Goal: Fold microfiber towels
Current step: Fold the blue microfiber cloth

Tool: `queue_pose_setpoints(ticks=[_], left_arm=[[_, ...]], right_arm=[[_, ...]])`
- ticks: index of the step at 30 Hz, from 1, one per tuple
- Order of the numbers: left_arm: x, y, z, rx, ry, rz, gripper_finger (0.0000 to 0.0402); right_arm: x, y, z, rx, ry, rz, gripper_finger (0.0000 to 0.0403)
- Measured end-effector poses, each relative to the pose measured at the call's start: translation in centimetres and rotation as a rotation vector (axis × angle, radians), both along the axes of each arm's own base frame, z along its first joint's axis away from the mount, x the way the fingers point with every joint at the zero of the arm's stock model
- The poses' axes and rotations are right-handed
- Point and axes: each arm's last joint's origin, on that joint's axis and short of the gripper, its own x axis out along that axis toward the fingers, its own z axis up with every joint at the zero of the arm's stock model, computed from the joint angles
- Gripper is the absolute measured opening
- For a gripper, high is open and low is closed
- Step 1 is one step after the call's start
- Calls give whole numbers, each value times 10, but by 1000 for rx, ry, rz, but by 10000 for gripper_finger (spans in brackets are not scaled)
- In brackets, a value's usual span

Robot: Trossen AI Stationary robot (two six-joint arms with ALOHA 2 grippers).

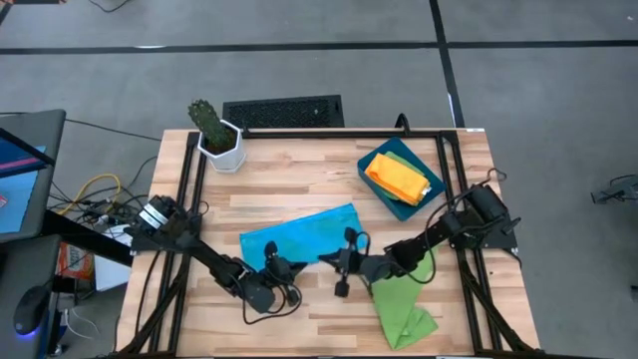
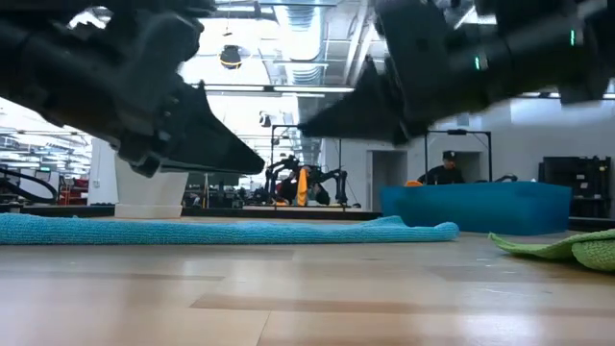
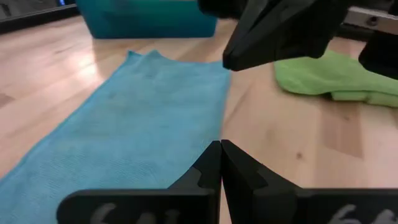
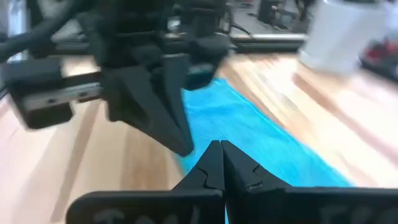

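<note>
The dark-blue tray (image 1: 411, 207) holds folded orange and yellow towels (image 1: 397, 178); both pincers, left (image 1: 273, 261) and right (image 1: 346, 261), closed, empty.

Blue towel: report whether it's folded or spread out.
Folded at least once: the blue towel lies flat as a long narrow strip on the table. How many layers, cannot tell.

The blue towel (image 3: 137, 124) is cut off at the left wrist view's edge. Beside the blue towel, the green towel (image 2: 567, 248) is cropped in the low view. Beyond the blue towel, a person (image 2: 444, 171) in a dark cap can be made out.
</note>
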Motion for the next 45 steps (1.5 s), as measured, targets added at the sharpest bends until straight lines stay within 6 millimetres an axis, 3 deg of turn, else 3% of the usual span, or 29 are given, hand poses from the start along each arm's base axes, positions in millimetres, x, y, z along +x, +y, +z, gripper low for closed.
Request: queue_pose_setpoints(ticks=[5, 10, 17, 23, 30, 33, 41, 43, 45], left_arm=[[1, 11, -5, 39, 39, 22, 2], [5, 19, -8, 26, 49, 37, 2], [4, 22, -11, 5, 61, 54, 2], [4, 22, -31, -18, 78, 64, 2], [5, 21, -41, -52, 92, 58, 2], [5, 18, -30, -50, 93, 20, 2], [-5, 9, 32, 13, 21, -63, 2], [-15, 3, 35, 36, 71, -100, 2], [-31, -4, 26, 27, 101, -73, 2]], right_arm=[[-30, -17, -33, 85, -9, -93, 17], [-48, -29, -46, 151, 10, -157, 9], [-54, -31, -53, 148, 54, -193, 18], [-55, -32, -76, 153, 79, -229, 10], [-55, -30, -83, 152, 34, -239, 24], [-56, -29, -83, 149, 36, -236, 13], [-56, -28, -83, 150, 35, -236, 22], [-56, -28, -83, 153, 31, -237, 24], [-56, -28, -83, 153, 31, -237, 20]])
